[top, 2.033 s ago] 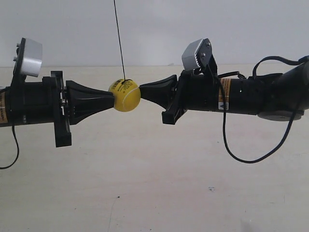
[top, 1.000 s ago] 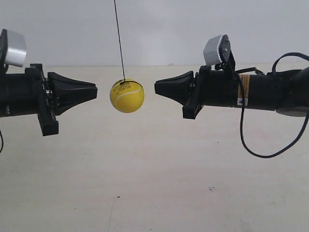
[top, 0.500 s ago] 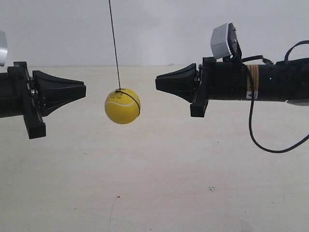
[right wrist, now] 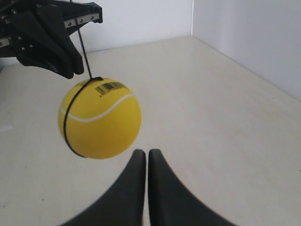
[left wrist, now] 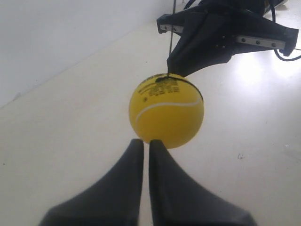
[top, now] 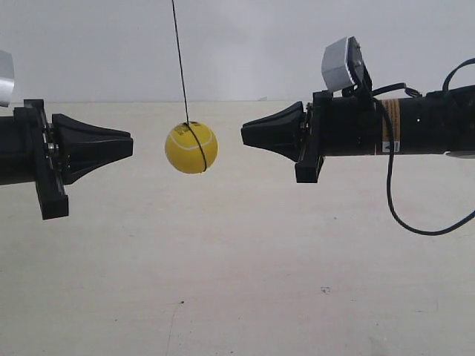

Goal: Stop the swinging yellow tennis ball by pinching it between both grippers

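Observation:
The yellow tennis ball hangs free on its thin dark string between two black grippers, touching neither. The gripper of the arm at the exterior view's left points at it from a short gap away. The gripper of the arm at the exterior view's right is a similar gap off on the other side. In the left wrist view the ball floats just beyond my shut left gripper, with the opposite gripper behind it. In the right wrist view the ball hangs to one side of my shut right gripper.
A pale table surface lies below the ball, with a white wall behind. A black cable loops down from the arm at the exterior view's right. A silver-grey box sits on that arm.
Two seconds ago both grippers pressed the ball; they have since drawn apart. In the last half second the ball has swung slightly up and toward the exterior view's right; the arms have barely moved.

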`<state>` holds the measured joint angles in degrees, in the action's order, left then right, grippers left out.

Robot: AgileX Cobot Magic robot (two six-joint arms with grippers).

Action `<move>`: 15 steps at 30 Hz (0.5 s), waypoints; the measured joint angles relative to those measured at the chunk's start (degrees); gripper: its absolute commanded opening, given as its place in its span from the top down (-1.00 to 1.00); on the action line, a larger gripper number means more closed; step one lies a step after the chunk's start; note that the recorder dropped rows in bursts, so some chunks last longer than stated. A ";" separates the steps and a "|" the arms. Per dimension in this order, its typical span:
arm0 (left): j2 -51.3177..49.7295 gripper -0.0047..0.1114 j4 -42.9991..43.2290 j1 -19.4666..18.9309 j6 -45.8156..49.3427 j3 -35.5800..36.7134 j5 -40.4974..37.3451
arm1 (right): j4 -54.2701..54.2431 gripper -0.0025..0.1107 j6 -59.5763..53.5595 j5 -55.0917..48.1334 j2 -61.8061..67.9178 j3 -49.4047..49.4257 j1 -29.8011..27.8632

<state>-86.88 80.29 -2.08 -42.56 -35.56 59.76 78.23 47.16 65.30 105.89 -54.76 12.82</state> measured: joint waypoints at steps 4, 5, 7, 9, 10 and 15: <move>0.00 0.84 0.00 0.00 0.00 0.00 0.37 | -0.50 0.96 0.00 0.25 0.63 0.00 0.00; 0.00 0.84 0.00 0.00 0.00 0.00 0.83 | -0.67 0.96 0.00 0.55 0.79 0.00 0.00; -0.63 0.84 0.00 0.00 0.12 0.00 2.38 | -1.15 0.96 0.00 0.80 1.30 0.00 0.00; -1.44 0.84 0.00 0.00 0.38 0.00 3.59 | -1.56 0.96 -0.11 1.08 1.66 0.00 0.00; -1.73 0.84 0.00 0.00 0.52 0.00 3.86 | -1.57 0.96 -0.11 1.19 1.66 0.00 0.00; -2.71 0.84 0.00 0.00 0.75 0.00 4.35 | -2.28 0.96 -0.11 2.23 1.66 0.00 0.00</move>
<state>-89.59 80.29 -2.08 -41.82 -35.56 64.11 75.95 47.05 67.53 107.55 -54.76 12.82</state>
